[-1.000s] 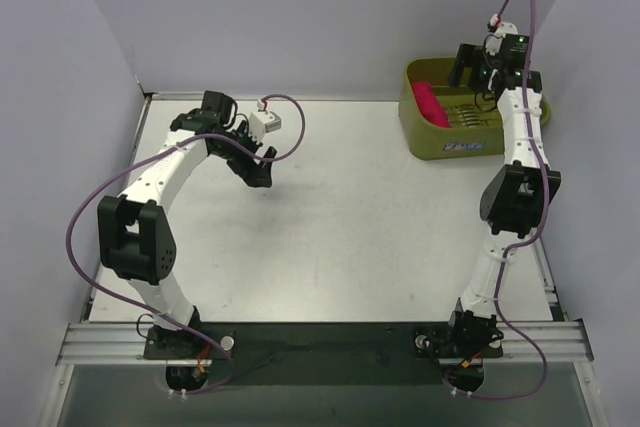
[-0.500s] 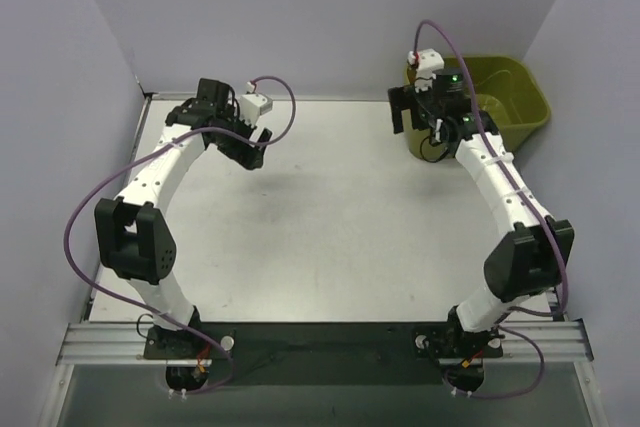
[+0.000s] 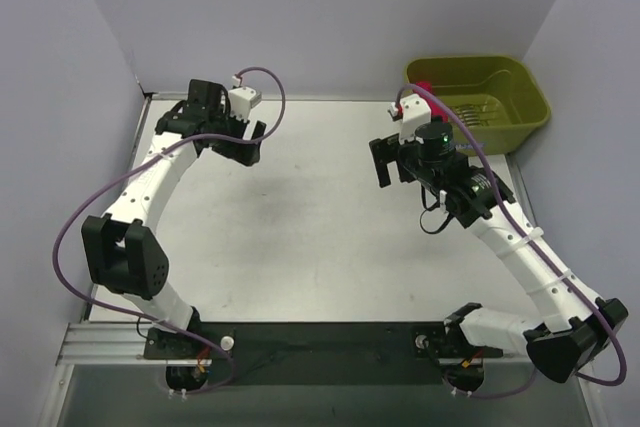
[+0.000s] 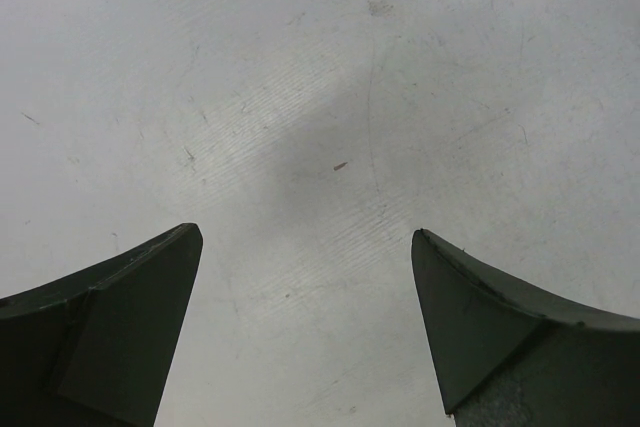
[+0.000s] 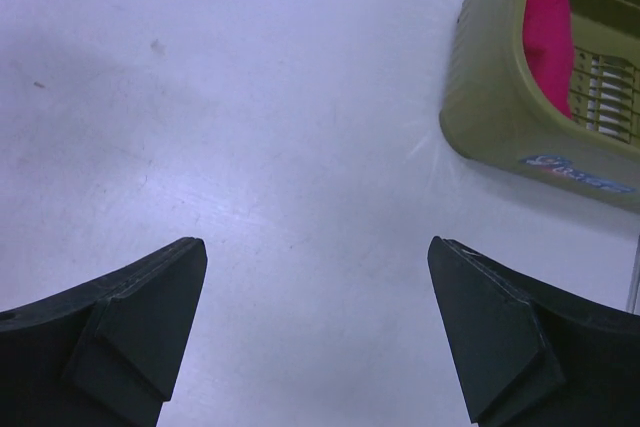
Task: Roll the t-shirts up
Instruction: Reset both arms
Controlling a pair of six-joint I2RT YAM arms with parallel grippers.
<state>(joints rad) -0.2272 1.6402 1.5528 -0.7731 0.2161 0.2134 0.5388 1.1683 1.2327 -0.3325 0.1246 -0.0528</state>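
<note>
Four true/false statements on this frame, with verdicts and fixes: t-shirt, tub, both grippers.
1. The magenta-red fabric t-shirt lies inside the olive-green plastic tub. True.
2. The right gripper is clamped on the t-shirt. False: it is open and empty over the white table.
3. The left gripper is open over bare table. True.
4. The tub stands at the table's near left corner. False: it is at the far right corner, beyond the right gripper.

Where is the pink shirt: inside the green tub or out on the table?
Inside. The magenta t-shirt sits bunched within the walls of the olive tub, at one end.
</note>
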